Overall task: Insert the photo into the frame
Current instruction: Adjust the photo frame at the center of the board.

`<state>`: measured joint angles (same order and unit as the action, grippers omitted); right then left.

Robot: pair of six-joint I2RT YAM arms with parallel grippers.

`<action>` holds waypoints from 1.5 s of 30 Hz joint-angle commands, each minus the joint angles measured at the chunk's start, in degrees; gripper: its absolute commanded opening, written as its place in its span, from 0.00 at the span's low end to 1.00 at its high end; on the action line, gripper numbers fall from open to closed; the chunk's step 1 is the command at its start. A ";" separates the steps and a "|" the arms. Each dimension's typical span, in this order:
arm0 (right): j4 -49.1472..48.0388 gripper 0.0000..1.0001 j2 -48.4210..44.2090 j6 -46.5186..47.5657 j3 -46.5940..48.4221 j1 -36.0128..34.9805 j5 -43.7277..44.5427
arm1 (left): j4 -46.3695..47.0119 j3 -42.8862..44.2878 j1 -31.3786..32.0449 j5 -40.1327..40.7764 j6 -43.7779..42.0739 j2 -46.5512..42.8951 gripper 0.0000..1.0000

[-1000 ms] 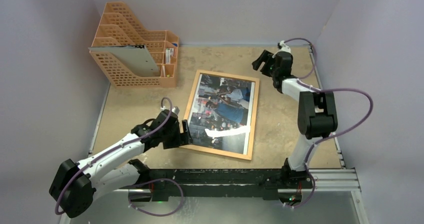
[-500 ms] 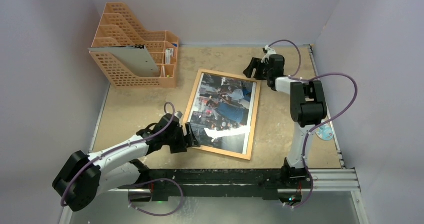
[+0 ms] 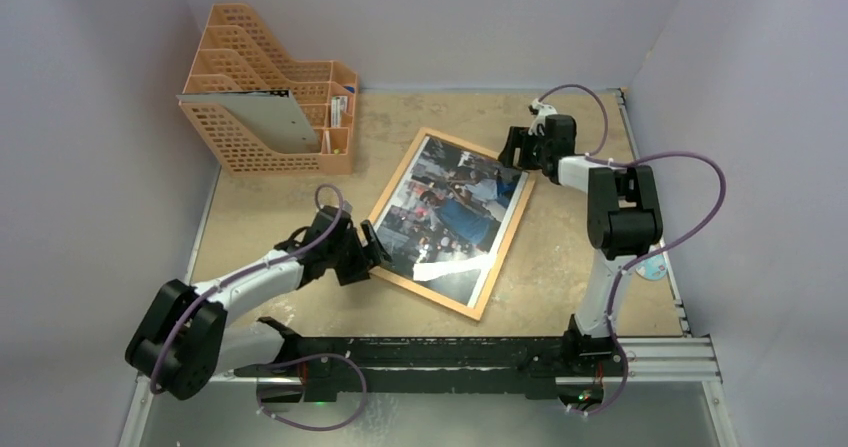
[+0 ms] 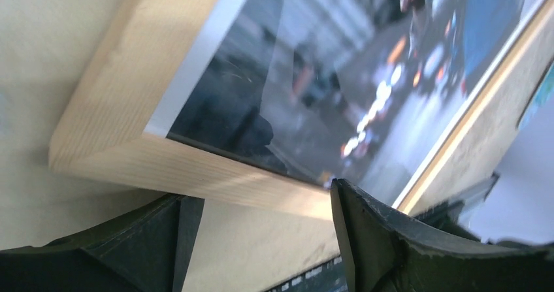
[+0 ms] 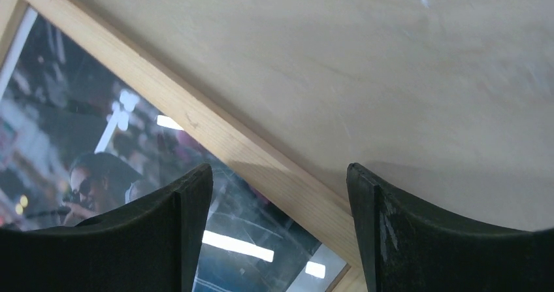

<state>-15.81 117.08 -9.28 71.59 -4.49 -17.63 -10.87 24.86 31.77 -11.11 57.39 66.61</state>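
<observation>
The table [image 3: 260, 217] carries an orange file rack [image 3: 265, 117] at its far left. The frame [image 3: 507, 248] lies flat in the middle, set at a slant with its far end swung to the right. The photo [image 3: 450, 207] lies inside the wooden rails. Whether it sits under the pane or on top of it I cannot tell.

The left gripper [image 3: 372, 250] is at the frame's near-left corner with its jaws spread. The left wrist view shows the wooden edge [image 4: 163, 155] just beyond the fingertips, not pinched. The right gripper [image 3: 515, 147] is at the far-right corner, also spread. In its own view the fingers stand to either side of the rail [image 5: 196, 125], and contact cannot be made out.

The frame looks stiff and light, so a push at one corner will likely slide or spin it on the table. The pane is probably fragile and slick, so the wooden rails at opposite corners are the safer hold. The print looks thin, glossy and easy to crease, and is best handled by its white border [image 4: 196, 63].

A second ago the frame lay nearly square to the table. It has since turned clockwise. The right gripper has come down to the corner. The left arm has drawn back at the elbow, its gripper staying against the near-left edge.
</observation>
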 commanded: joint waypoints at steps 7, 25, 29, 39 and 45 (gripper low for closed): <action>3.96 0.73 -14.07 -12.14 -17.49 -0.87 0.36 | 7.81 7.94 -7.03 7.85 -11.46 12.44 0.75; 1.28 0.63 -39.22 -25.12 -38.77 -0.96 -0.76 | 5.46 29.32 -7.41 15.78 -17.67 30.18 0.74; 5.03 0.66 -41.75 -23.55 -32.71 -0.96 5.76 | 4.70 28.79 -7.60 16.05 -17.95 28.67 0.75; 5.79 0.81 -31.19 -20.83 -19.75 -0.45 28.95 | 5.29 21.85 -7.42 7.33 -16.24 24.27 0.76; 10.36 0.86 -21.00 -17.36 -12.47 1.53 27.68 | 7.93 18.21 -7.29 2.90 -14.32 23.39 0.75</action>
<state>-9.02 93.71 -29.61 56.69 -4.29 7.86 -4.10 45.47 24.18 -3.79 41.45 91.02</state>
